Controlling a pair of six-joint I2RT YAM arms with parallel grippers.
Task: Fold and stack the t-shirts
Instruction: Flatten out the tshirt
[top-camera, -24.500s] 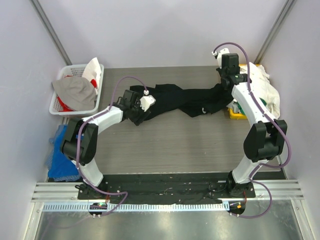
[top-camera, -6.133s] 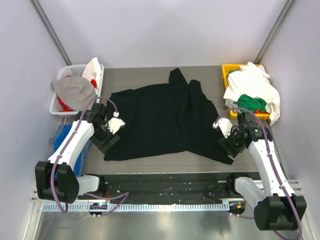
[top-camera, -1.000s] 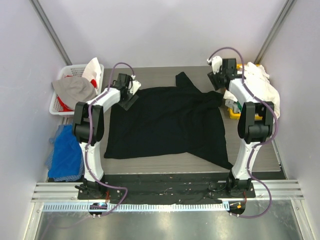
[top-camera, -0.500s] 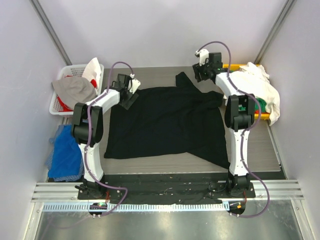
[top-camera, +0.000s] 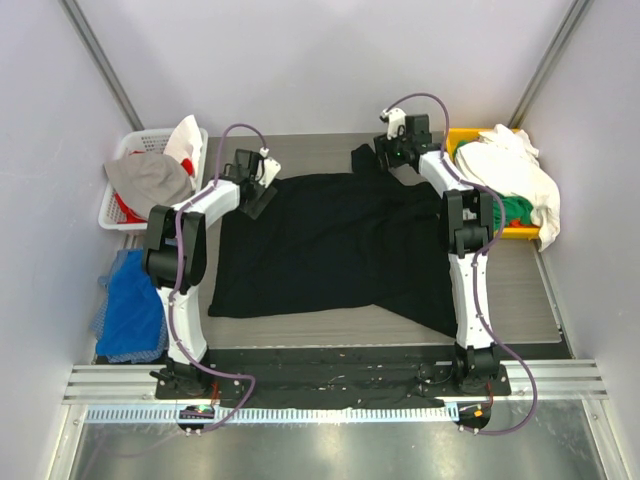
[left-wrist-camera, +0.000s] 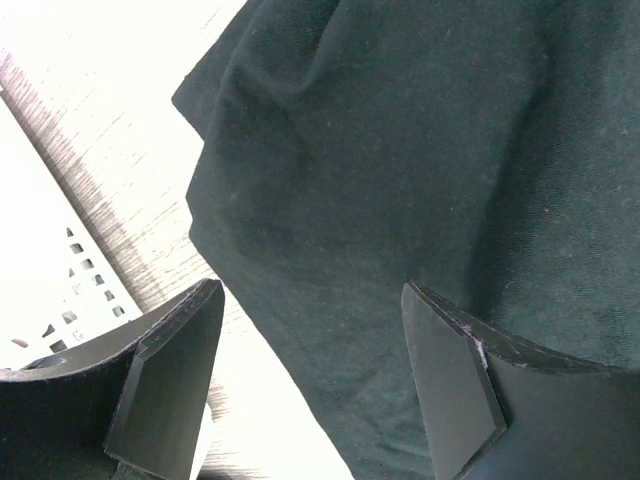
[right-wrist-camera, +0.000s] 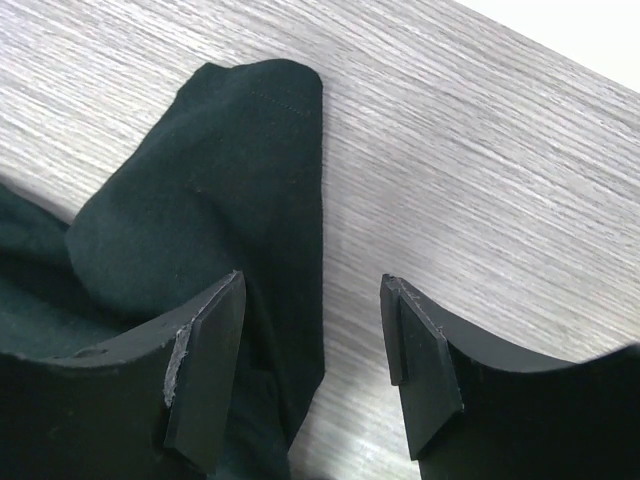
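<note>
Pale lilac walls (top-camera: 330, 60) enclose a grey wood-grain surface (top-camera: 310, 152). A white basket (top-camera: 112, 215) stands left of the left gripper (top-camera: 252, 203), a yellow bin (top-camera: 462, 134) right of the right gripper (top-camera: 382, 160).

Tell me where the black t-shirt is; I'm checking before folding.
Top view: the black t-shirt lies spread mid-table, between the white basket at left and the yellow bin at right.

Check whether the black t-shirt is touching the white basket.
Apart. The left wrist view shows bare table between the black t-shirt and the white basket.

left pincer (left-wrist-camera: 310, 300) and right pincer (right-wrist-camera: 312, 288) gape, arms outstretched.
</note>
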